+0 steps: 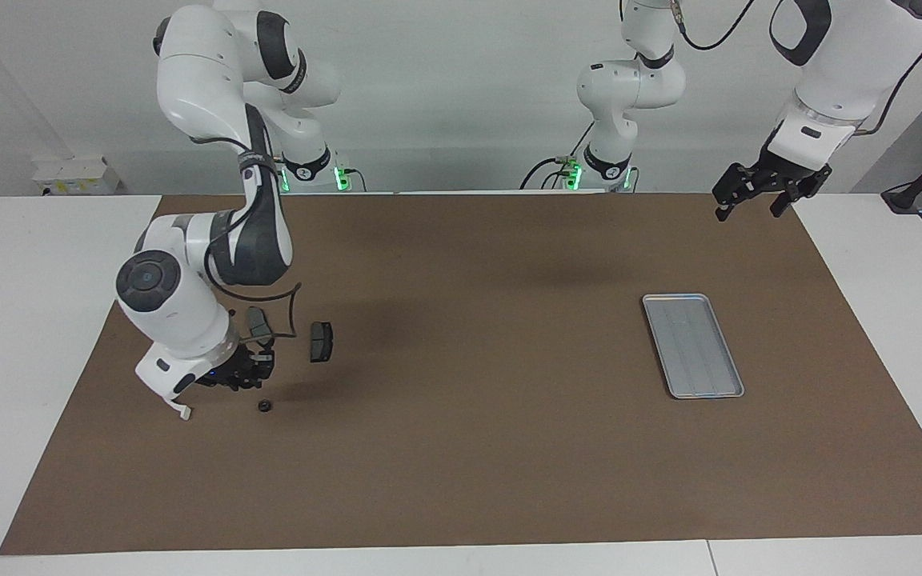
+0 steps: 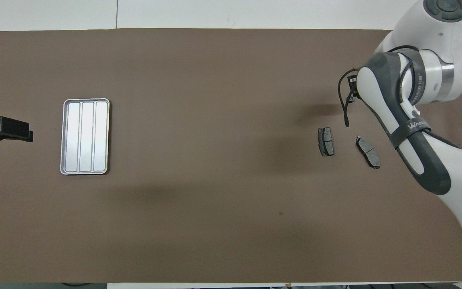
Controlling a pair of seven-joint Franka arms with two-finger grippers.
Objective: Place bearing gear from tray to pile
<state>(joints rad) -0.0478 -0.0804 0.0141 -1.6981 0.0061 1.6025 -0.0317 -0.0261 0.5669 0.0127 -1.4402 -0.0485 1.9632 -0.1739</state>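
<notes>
The bearing gear (image 1: pixel 264 406), a small black ring, lies on the brown mat in the pile. Near it are two dark brake pads (image 1: pixel 321 342) (image 2: pixel 325 141) and a white half-ring bracket, of which only one end (image 1: pixel 183 414) shows. My right gripper (image 1: pixel 237 376) hangs low over the pile, just beside the gear and apart from it. In the overhead view my right arm hides the gear and the bracket. The silver tray (image 1: pixel 693 346) (image 2: pixel 85 136) is empty. My left gripper (image 1: pixel 749 200) waits open in the air at the left arm's end of the table.
The second brake pad (image 2: pixel 368 151) lies next to my right arm. The brown mat (image 1: pixel 461 448) covers most of the white table. A cable (image 1: pixel 289 308) loops from my right wrist above the pads.
</notes>
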